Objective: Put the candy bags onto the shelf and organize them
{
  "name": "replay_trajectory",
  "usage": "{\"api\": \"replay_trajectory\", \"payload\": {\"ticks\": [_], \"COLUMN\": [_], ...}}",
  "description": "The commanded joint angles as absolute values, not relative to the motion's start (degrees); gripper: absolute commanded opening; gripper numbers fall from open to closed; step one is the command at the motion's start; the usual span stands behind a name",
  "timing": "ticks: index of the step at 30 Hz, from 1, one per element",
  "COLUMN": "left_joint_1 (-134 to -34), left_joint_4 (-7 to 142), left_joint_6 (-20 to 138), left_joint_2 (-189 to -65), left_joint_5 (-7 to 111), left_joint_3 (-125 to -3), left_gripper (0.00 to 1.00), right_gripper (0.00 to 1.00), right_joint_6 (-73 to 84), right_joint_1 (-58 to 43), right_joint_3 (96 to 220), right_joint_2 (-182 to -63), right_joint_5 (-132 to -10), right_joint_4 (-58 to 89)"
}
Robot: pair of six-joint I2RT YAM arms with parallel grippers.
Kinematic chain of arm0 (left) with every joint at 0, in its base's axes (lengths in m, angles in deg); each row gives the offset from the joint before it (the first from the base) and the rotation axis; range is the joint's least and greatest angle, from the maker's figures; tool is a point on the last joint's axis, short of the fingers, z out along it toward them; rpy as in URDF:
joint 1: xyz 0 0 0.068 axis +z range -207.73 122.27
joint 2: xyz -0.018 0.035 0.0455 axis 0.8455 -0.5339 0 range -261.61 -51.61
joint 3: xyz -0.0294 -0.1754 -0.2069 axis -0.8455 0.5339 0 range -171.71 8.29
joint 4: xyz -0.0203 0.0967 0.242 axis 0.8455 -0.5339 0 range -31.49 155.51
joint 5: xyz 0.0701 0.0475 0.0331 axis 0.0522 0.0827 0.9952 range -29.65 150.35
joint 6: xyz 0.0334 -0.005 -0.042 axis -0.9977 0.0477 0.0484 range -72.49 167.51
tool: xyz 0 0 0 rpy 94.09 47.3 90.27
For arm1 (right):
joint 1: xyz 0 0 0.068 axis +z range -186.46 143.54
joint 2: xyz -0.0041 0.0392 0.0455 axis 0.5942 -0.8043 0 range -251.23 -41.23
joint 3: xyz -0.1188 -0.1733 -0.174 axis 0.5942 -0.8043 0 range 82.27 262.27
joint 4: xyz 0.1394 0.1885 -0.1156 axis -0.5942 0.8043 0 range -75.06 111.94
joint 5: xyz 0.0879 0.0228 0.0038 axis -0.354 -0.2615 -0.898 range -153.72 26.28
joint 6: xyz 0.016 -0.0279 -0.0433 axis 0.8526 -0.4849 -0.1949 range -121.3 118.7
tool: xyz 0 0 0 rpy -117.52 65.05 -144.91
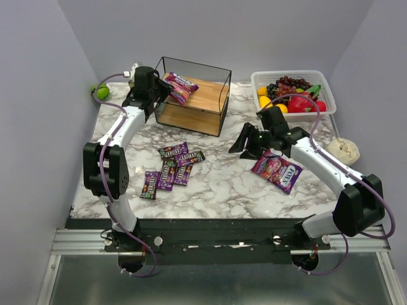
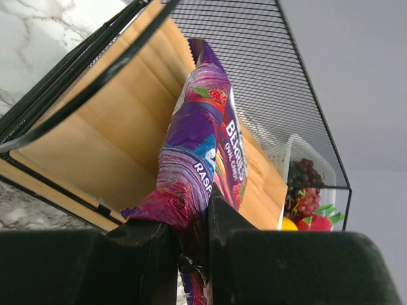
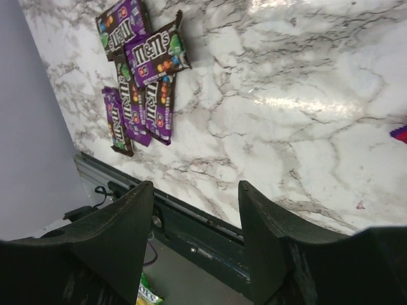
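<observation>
Hanging one FOX'S bag [image 2: 202, 146] over the shelf [image 1: 205, 100] by its end seam.

Pinched narrow between the fingers [image 2: 140, 257] of the left gripper [image 2: 191, 238], by the crimped end only, letting the flat glossy body reach ahead, tilted, above the upper wooden board; impossible to tell whether touching the wood. Probably gripped this way to clear the black wire frame and lay the bag down flat. Spread wide and holding nothing at the right gripper [image 3: 194, 190], poised above the marble table [image 1: 216, 184], between the five M&M's packets [image 1: 172, 166] clustered front left and the second FOX'S bag [image 1: 278, 170] lying flat just beside that arm; likely waiting for the next pick. Left to shelve: those six.
</observation>
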State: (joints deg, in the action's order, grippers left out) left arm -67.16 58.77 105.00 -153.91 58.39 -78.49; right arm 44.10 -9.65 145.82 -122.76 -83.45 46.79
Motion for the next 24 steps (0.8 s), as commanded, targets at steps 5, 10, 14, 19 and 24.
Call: {"api": "replay_trajectory", "payload": {"ticks": [5,10,14,19,24], "left_joint_1": [-66.9,-66.9,-66.9,-66.9,-66.9], "left_joint_4": [62.1,61.7,61.7,63.0,62.9], "left_joint_6": [112.1,112.8,112.3,112.5,112.7], "left_joint_2": [-157.5,-156.6,-154.9,-152.9,-151.0], "left_joint_5": [64.2,64.9,64.2,63.1,63.3], "left_joint_3": [-79.1,-77.3,-75.6,-72.7,-71.2], "left_gripper": [0.05,0.48,0.67,0.73,0.81], "right_gripper": [0.64,0.64,0.64,0.64,0.64], "right_joint_6": [41.3,40.8,40.7,40.3,39.6], "right_joint_1": [-13.3,-14.3,-14.7,-15.0,-15.3], "right_joint_3": [145.3,145.4,145.4,145.4,145.1], "right_joint_2": [-121.1,-121.0,-121.5,-122.0,-122.3], "right_joint_5": [-80.9,-81.0,-81.5,-81.9,-82.2], "right_joint_4": [49.8,49.9,49.9,49.9,50.0]}}
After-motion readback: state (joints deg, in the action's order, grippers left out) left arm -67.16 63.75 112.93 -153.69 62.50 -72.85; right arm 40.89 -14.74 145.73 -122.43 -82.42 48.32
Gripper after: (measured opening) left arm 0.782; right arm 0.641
